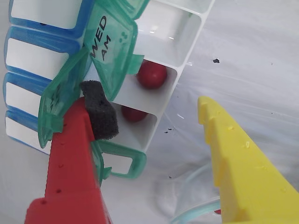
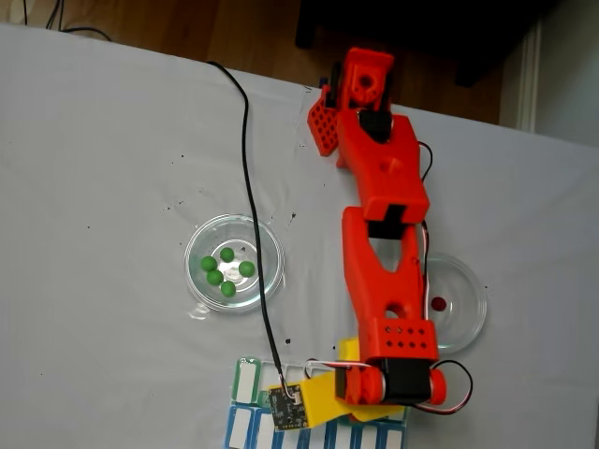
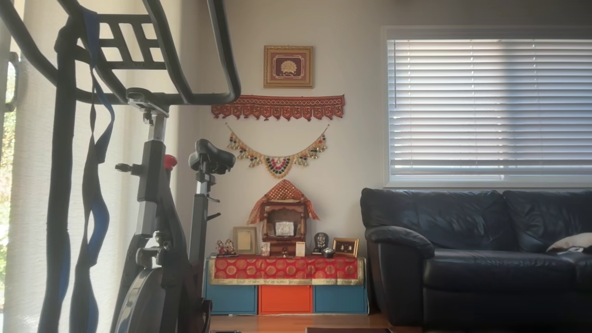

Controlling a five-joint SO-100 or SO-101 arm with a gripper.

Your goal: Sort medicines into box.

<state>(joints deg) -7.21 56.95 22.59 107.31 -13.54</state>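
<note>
In the wrist view the box lies under my gripper, its white compartments uncovered and green lids flipped open, one marked WED AM. Two neighbouring compartments each hold one dark red pill. The gripper is open with nothing between its fingers. The red finger's black foam pad lies against the green lids, and the yellow finger hangs beside the box over the cloth. In the fixed view the arm reaches down over the box at the bottom edge.
A clear glass dish left of the arm holds several green pills. Another glass dish to the right holds one red pill; its rim shows in the wrist view. A black cable crosses the white cloth.
</note>
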